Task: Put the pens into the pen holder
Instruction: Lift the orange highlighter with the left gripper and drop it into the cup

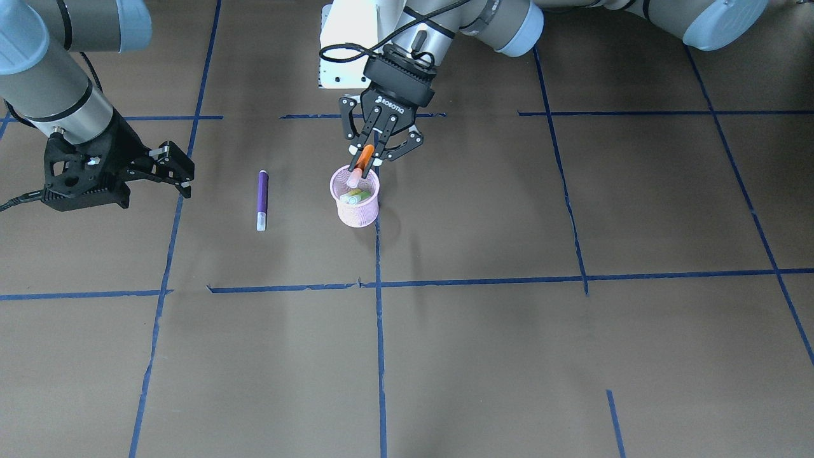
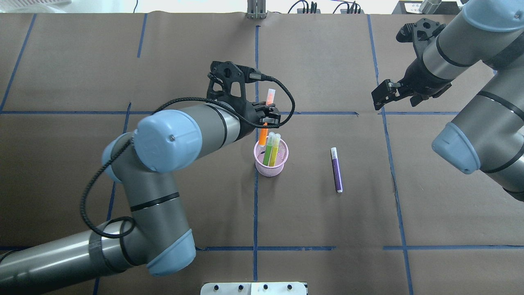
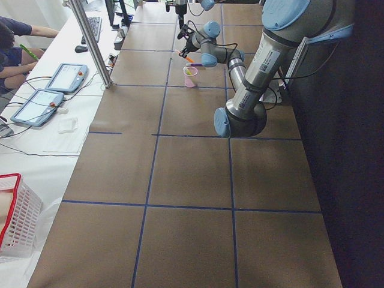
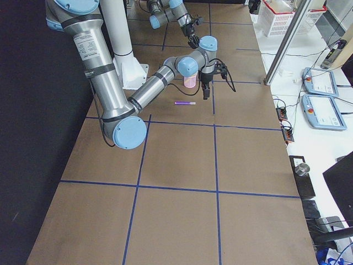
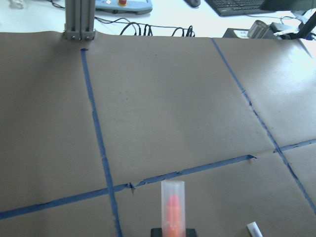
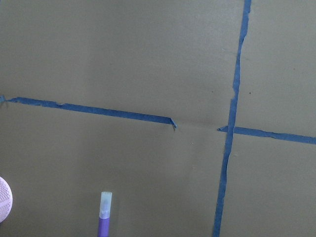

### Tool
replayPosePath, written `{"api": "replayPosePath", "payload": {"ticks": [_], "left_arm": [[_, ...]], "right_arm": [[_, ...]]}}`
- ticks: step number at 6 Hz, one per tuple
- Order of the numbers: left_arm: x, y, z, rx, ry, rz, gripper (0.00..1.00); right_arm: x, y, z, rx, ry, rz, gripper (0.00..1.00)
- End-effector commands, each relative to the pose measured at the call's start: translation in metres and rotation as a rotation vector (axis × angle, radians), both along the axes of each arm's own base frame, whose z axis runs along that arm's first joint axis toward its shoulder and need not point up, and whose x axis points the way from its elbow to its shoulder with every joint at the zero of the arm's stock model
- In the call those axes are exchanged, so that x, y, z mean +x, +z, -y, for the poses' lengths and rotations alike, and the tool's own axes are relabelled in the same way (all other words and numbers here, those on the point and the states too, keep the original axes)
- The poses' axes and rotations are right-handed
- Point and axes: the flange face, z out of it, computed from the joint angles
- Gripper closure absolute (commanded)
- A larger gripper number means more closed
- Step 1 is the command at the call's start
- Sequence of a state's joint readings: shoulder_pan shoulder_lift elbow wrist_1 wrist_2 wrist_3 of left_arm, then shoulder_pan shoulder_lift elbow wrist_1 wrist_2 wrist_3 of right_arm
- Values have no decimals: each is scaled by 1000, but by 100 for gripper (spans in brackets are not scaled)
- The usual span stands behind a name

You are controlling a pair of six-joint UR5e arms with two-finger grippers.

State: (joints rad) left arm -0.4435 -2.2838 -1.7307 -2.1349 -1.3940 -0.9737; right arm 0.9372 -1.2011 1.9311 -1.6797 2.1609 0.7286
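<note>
One orange pen (image 1: pixel 365 156) in left pincer (image 1: pixel 367 160), tilted over pen holder (image 1: pixel 357 214)

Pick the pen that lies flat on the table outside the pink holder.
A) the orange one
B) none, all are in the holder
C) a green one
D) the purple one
D: the purple pen lies flat on the table beside the pen holder. The orange pen is gripped by the left gripper over the holder, and the greenish pens stand inside it.
</note>
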Motion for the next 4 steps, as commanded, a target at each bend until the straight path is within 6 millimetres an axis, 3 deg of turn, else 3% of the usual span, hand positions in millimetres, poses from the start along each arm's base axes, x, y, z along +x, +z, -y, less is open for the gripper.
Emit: {"api": "replayPosePath", "payload": {"ticks": [1, 4], "left_arm": [[43, 16, -8, 60, -48, -12, 97], [56, 24, -19, 109, -20, 27, 95]], "right_arm": [[0, 2, 0, -2, 1, -2, 0], [1, 5, -1, -6, 0, -6, 0]]}}
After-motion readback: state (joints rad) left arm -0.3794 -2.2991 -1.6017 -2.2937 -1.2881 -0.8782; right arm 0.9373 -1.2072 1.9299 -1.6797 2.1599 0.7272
